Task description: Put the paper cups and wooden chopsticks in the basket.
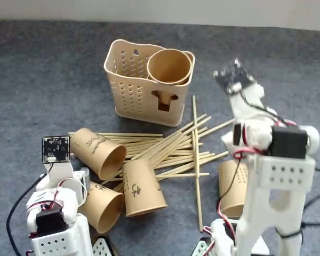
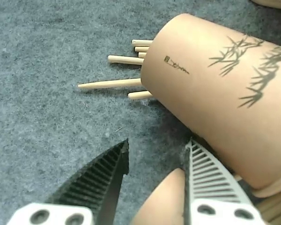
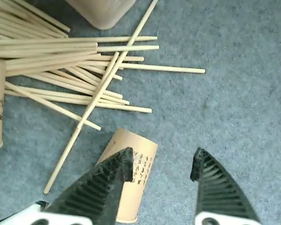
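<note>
One cup (image 1: 169, 65) already sits in the basket (image 1: 144, 85); four more lie on their sides on the desk (image 1: 42, 69), mixed in with the spread of chopsticks (image 1: 170, 149). The left jaws are spread and empty, low over the gap between a printed cup (image 2: 215, 93) and the base of another cup (image 2: 161, 201). Closing here could nip both walls or shove one aside. The printed cup seems to rest on chopstick ends (image 2: 112, 84), so it may roll and scatter them. The right jaws, also spread and empty, hang over a lone cup (image 3: 129, 173) with a long stick (image 3: 98, 101) near it. A jaw landing on that stick could flick it away or spoil the grip, and thin paper may crush if pinched hard
</note>
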Controlling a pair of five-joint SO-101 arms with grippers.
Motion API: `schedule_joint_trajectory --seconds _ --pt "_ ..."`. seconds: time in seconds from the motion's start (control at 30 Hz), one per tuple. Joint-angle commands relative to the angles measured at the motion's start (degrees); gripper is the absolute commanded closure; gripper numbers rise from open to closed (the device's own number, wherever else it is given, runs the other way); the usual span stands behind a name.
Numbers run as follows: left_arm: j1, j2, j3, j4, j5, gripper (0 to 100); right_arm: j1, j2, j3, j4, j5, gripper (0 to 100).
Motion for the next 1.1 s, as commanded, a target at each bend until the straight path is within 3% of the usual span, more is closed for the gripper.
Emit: schedule_joint_trajectory --seconds 0.0,0.57,0.97,1.07 --pt "-0.48 -0.31 -0.40 -0.97 0.26 80 3.74 -9.63 9.98 0.92 8.62 78.9" --pt "-0.48 -0.31 -0.31 -0.97 0.26 80 19.82 -18.33 36.09 0.84 38.59 78.9" --pt "-0.48 -0.31 -0.31 -0.97 0.26 80 19.47 -18.77 47.43 -13.32 40.00 78.9" --pt "-0.48 -0.31 -0.31 -0.97 0.26 80 18.68 -18.77 47.87 -15.69 34.02 78.9"
